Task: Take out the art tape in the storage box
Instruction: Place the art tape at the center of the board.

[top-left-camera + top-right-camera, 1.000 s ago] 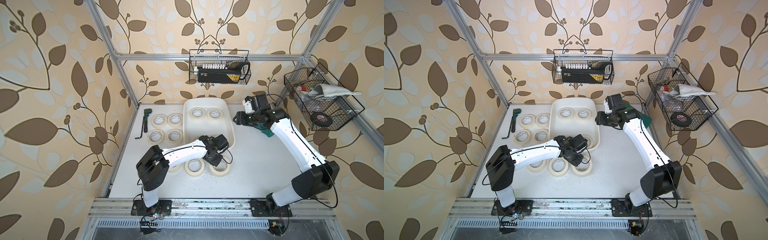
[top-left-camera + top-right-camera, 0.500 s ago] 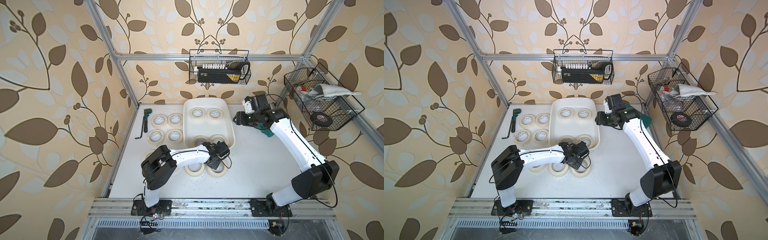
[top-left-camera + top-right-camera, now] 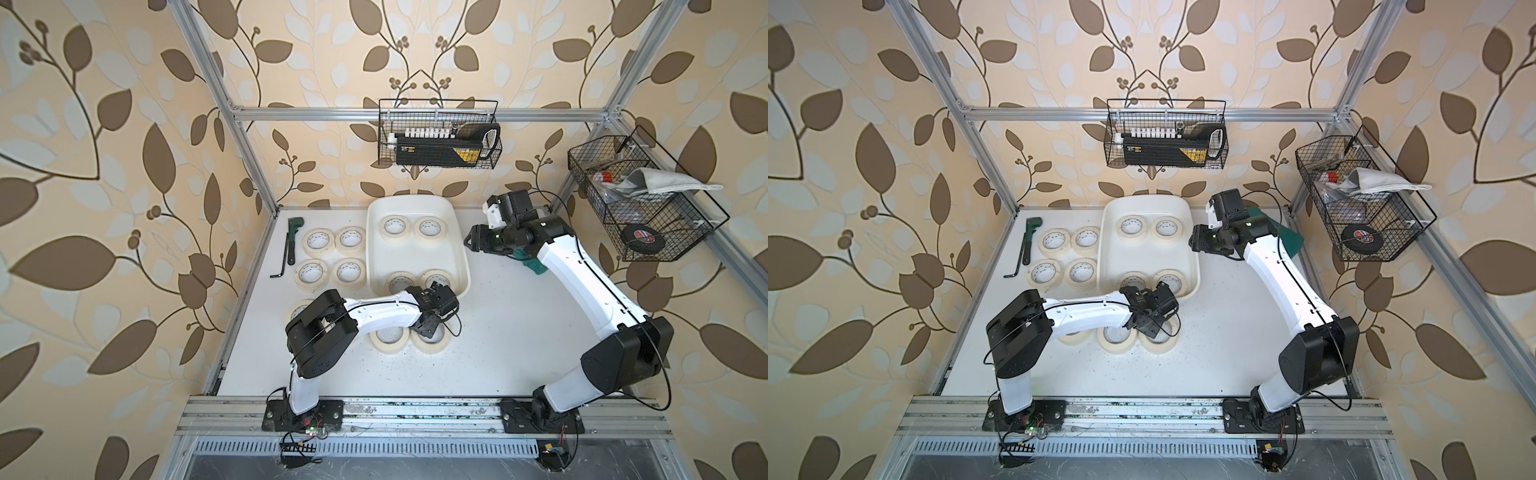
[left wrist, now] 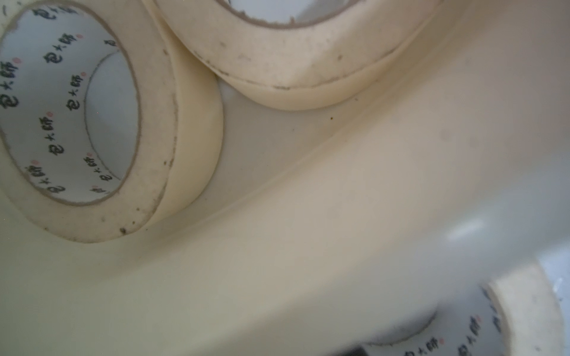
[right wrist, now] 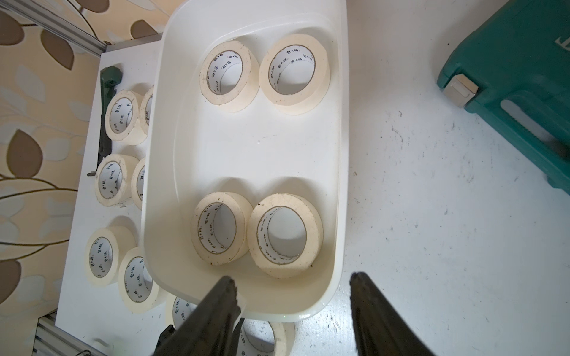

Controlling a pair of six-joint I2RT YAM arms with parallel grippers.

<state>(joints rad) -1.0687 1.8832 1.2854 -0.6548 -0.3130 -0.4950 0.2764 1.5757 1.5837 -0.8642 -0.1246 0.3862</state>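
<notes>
The storage box (image 3: 415, 206) is a white tub at the back of the table. Art tape lies flat inside it: two cream rolls at the far end (image 3: 395, 227) and two at the near end (image 3: 437, 277). More rolls sit on the table to its left (image 3: 318, 243) and in front (image 3: 388, 340). My left gripper (image 3: 428, 330) hangs low over a front roll (image 3: 436, 351), just outside the box's near wall (image 4: 308, 246). Its jaws are hidden. My right gripper (image 5: 291, 286) is open and empty, held above the table beside the box's right rim.
A green-handled wrench (image 3: 291, 245) lies at the far left. A teal tool case (image 5: 524, 77) stands at the back right, under my right arm. Black wire baskets hang on the back wall (image 3: 438, 141) and the right wall (image 3: 640, 208).
My left wrist has drawn back from the box's near end toward the front and dropped lower, uncovering the two near rolls in the box. The right arm has not moved.
</notes>
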